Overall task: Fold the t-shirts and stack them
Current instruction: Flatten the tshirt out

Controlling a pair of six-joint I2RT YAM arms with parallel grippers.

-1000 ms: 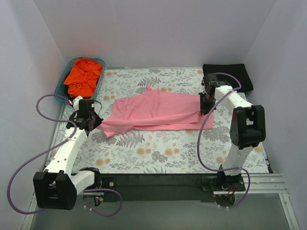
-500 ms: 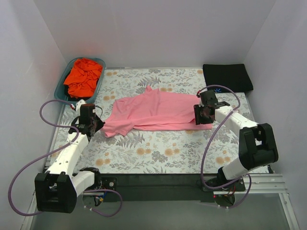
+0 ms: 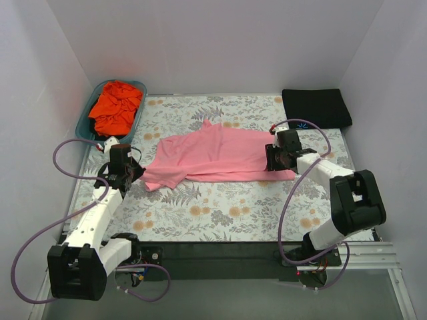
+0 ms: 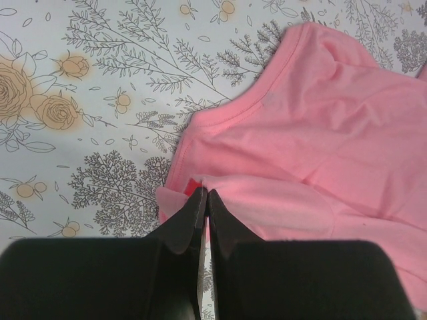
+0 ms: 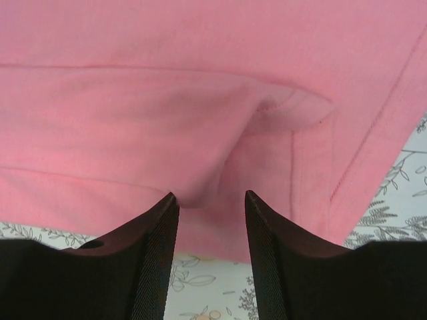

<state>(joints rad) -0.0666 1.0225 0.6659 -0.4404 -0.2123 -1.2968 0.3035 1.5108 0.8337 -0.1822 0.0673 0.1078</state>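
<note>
The right gripper [image 5: 210,200], jaws spread, faces one end of the pink t-shirt [image 3: 213,157], whose length runs ahead to the left gripper [image 4: 203,195], pinching the opposite corner

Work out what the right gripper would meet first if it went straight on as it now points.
The soft light pink cotton t-shirt: its edge lies directly ahead of the right gripper, jaws open; how near is unclear.

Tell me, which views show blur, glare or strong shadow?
Top external: soft, even light, all sharp, faint shadows under the arms. Left wrist: pink t-shirt sharp, the left gripper nearly black. Right wrist: its fabric close and slightly soft, the right gripper dark, no glare.
</note>
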